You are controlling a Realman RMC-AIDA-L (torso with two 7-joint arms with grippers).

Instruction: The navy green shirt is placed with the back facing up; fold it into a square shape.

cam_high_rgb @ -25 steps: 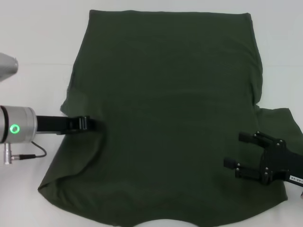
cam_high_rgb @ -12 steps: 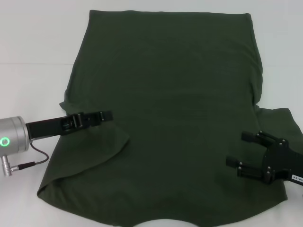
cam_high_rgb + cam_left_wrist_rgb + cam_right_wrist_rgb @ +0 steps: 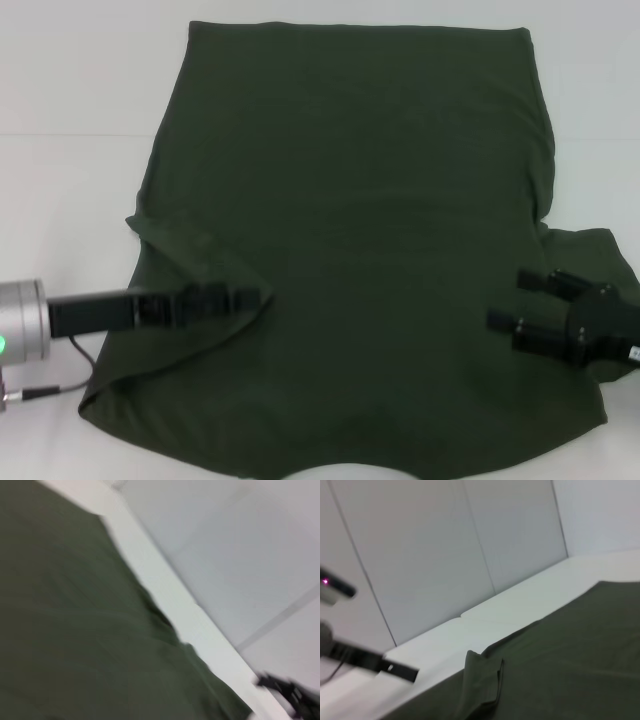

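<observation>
Navy green shirt (image 3: 350,230) spread flat, left gripper (image 3: 235,297) opening over its folded-in left sleeve; right gripper (image 3: 530,305) released, over right sleeve

Bright even light, blurred wrist views

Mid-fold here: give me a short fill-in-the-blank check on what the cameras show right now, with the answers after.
1. The navy green shirt lies spread on a ____ table.
2. The sleeve folded inward over the shirt's body is on the robot's ____ side.
3. The left gripper sits at that folded ____.
4. The right gripper hovers over the shirt with its fingers ____.

Missing words: white; left; sleeve; open
</observation>
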